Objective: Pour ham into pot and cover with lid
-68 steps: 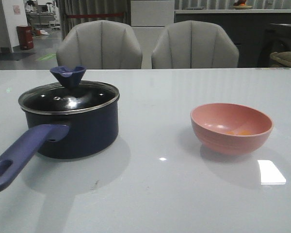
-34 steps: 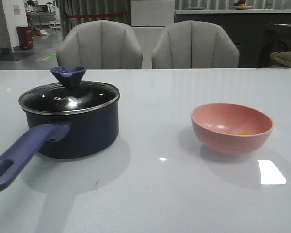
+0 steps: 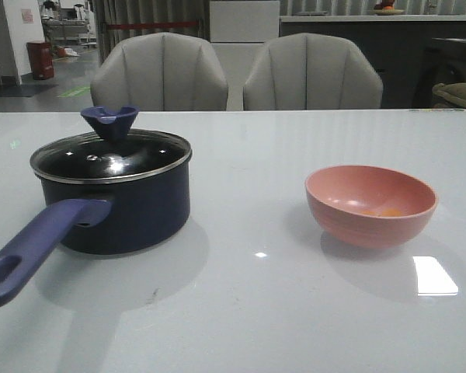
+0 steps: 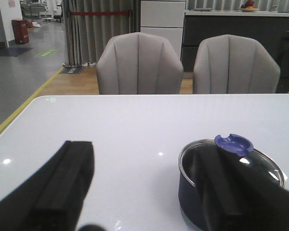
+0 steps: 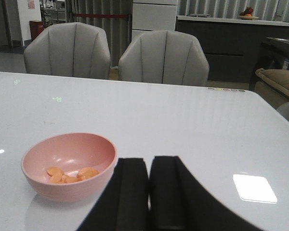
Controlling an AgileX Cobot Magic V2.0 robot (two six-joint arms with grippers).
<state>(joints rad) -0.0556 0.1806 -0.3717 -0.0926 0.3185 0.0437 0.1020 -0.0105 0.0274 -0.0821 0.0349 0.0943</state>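
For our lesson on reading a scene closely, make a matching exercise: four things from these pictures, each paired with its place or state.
Things:
1. lid
2. ham
3. left tool
4. right tool

States:
A. fingers pressed together
B. resting on the pot
C. fingers spread wide apart
D. lying in the pink bowl

Pairs: 1-B, 2-D, 3-C, 4-A

Right of the pot, bare table runs to the pink bowl; its lid blocks entry from above
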